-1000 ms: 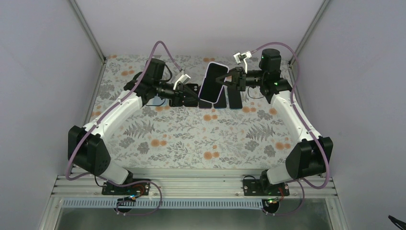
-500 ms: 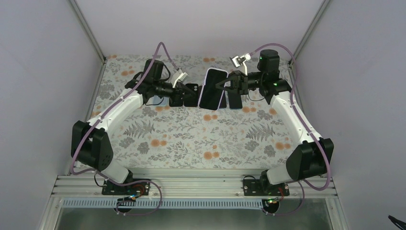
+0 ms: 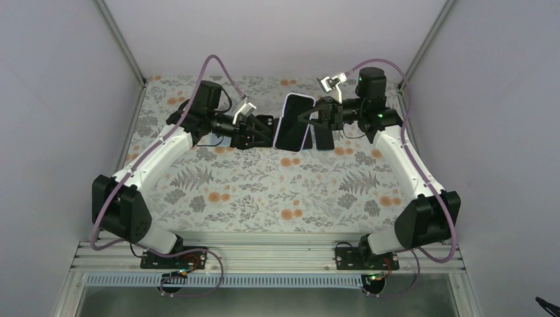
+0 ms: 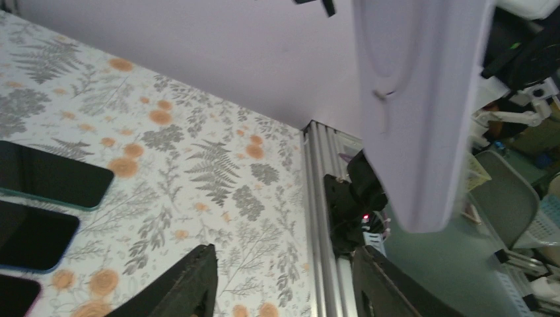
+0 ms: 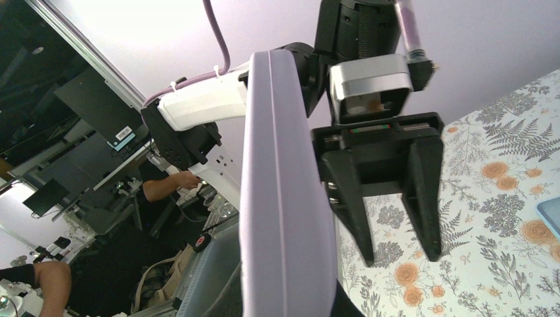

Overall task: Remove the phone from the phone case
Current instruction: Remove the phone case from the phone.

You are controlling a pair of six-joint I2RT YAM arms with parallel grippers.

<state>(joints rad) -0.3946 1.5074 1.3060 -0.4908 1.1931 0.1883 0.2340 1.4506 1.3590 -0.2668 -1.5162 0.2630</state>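
The phone (image 3: 292, 124), black screen toward the camera, sits inside its lilac phone case (image 3: 298, 97) and is held upright above the back middle of the table. My right gripper (image 3: 306, 116) is shut on the case's right side. In the right wrist view the case's lilac edge (image 5: 284, 198) rises from between my right gripper (image 5: 287, 305). My left gripper (image 3: 267, 132) stands open just left of the case, apart from it. In the left wrist view the left gripper (image 4: 284, 281) holds nothing, and the case's back (image 4: 416, 99) hangs at the upper right.
A dark phone (image 3: 324, 139) lies on the floral table (image 3: 264, 191) behind the held one. Two more dark phones (image 4: 46, 175) (image 4: 30, 234) lie flat to the left. An aluminium rail (image 4: 320, 198) marks the table's near edge.
The left gripper has opened and is off the case's edge. The right gripper lifted the cased phone slightly and now holds it still.
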